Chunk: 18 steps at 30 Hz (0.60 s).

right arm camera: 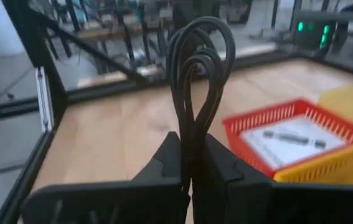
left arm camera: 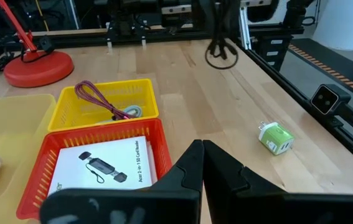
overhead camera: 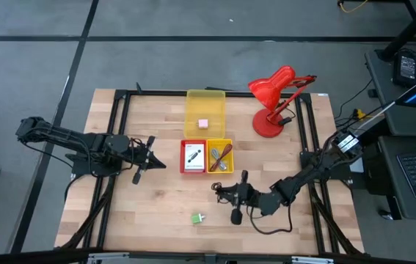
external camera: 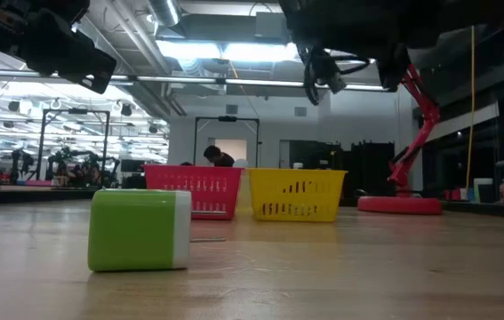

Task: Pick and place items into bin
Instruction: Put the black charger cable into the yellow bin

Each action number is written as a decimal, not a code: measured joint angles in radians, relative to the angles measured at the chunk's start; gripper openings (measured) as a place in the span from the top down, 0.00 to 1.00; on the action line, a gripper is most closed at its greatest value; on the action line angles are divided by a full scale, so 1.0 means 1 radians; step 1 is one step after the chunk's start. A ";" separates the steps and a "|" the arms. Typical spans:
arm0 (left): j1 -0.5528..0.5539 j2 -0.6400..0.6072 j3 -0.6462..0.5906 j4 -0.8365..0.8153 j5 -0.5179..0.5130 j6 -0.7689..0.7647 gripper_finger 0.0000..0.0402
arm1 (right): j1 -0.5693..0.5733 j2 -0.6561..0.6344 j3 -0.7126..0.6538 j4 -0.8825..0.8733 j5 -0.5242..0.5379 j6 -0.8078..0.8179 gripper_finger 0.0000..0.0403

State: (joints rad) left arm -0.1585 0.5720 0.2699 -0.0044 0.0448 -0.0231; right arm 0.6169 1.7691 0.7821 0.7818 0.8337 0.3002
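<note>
- Right gripper (right arm camera: 188, 171): we record its fingers clamped tight on a looped black cable (right arm camera: 196, 81), held clear of the wood, just near-side of the red basket (overhead camera: 193, 157).
- Left gripper (overhead camera: 151, 155): fingers pressed together, holding nothing, left of the red basket.
- Green block (overhead camera: 196, 218): glossy, rounded, resting on the pale wooden table (overhead camera: 156, 213), well to the near side of the red basket.
- Red basket: slotted plastic, holding a white printed packet (left arm camera: 104, 165).

The table (overhead camera: 163, 205) is pale wood, smooth with a matt grain. The red bin (left arm camera: 36, 171) and yellow bin (left arm camera: 70, 106) are glossy perforated plastic. The green block (external camera: 139, 229) looks satin plastic; the black cable (right arm camera: 198, 74) rubbery, slightly shiny.
</note>
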 joint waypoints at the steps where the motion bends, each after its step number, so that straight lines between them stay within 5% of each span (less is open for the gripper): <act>1: 0.000 0.000 0.000 0.000 0.000 0.000 1.00 | -0.005 0.000 -0.013 0.032 0.000 -0.024 0.96; 14: 0.000 0.000 0.000 0.000 0.000 0.028 1.00 | -0.041 0.000 -0.012 0.078 0.000 -0.149 0.96; 18: 0.000 0.000 0.000 0.000 0.000 0.029 1.00 | -0.042 0.000 -0.012 0.084 0.074 -0.147 0.96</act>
State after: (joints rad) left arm -0.1584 0.5720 0.2699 -0.0048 0.0444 0.0055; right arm 0.5754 1.7691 0.7696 0.8658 0.9080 0.1537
